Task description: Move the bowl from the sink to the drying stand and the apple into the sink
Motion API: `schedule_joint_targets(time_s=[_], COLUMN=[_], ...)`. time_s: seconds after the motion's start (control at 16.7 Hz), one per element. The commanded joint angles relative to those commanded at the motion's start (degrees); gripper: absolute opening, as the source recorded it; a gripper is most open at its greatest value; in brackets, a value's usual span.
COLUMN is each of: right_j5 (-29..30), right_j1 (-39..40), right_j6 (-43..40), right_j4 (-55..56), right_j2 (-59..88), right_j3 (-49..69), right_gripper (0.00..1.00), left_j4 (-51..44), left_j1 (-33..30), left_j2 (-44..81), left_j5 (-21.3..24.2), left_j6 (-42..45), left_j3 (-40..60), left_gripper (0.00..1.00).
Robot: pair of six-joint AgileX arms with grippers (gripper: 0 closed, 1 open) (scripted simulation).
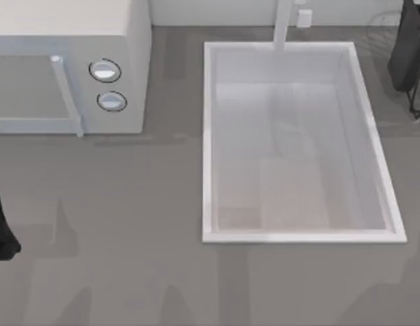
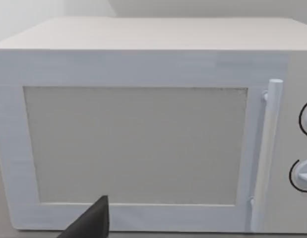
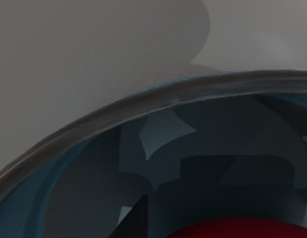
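The white sink point(image 1: 208, 142) lies right of the table's middle, and its basin holds nothing. My right arm point(image 1: 408, 47) hangs at the far right back, over the thin wires of the drying stand point(image 1: 385, 28). In the right wrist view the blue bowl point(image 3: 89, 198) with its dark rim is very close, its glossy inside turned toward the camera. A dark part of my right gripper point(image 3: 138, 220) rises just in front of it. A red patch point(image 3: 242, 229) shows low inside the bowl; I cannot tell whether it is the apple or a reflection.
A white microwave point(image 1: 67, 41) with two round knobs stands at the back left. My left arm point(image 1: 1, 227) is parked at the table's left edge, its gripper point(image 2: 93, 220) facing the microwave door point(image 2: 138, 144). Bare grey tabletop point(image 1: 128, 258) runs along the front.
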Motion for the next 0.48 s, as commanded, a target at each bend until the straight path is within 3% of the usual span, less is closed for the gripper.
schedule_joint_targets(time_s=[0.24,0.48], right_j5=[0.0,0.41], right_j1=[0.0,-0.24], right_j6=[0.0,1.21], right_j4=[0.0,-7.3], right_j2=[0.0,-6.35], right_j3=[0.0,3.8], right_gripper=[0.0,0.0], left_j4=[0.0,0.0], left_j1=[0.0,0.0], left_j2=[0.0,0.0], left_j5=[0.0,0.0], left_j6=[0.0,0.0], left_j3=[0.0,0.0], left_gripper=[1.0,1.0])
